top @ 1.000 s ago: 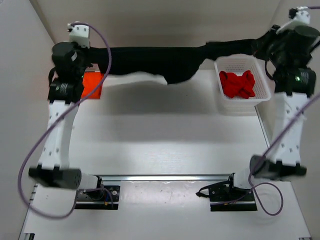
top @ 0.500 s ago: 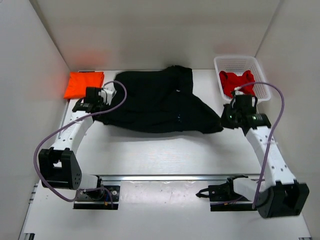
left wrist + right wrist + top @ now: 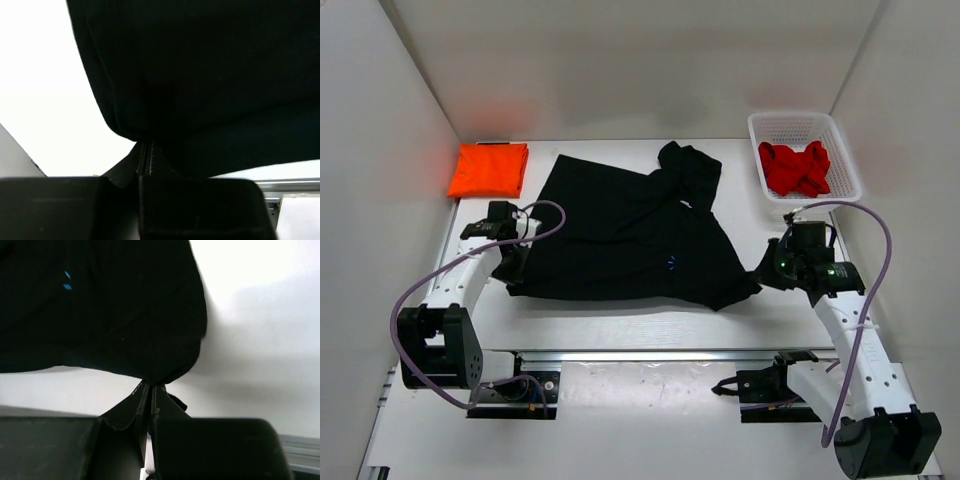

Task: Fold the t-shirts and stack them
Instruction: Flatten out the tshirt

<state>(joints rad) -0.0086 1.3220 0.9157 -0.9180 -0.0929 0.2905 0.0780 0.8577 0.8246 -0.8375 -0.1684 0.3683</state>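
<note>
Both arms have drawn nearer the bases since half a second ago, dragging the black t-shirt (image 3: 620,230) flatter across the bench (image 3: 620,320). The left claw (image 3: 512,266) is pinched tight on the near hem corner and the right claw on the near sleeve. The orange t-shirt (image 3: 488,170) lies folded at far left; the red t-shirt (image 3: 795,168) sits crumpled in the basket (image 3: 790,118). To do this well, I judge, keep the near side taut and level, smoothing the bunched far sleeve before letting go
</note>
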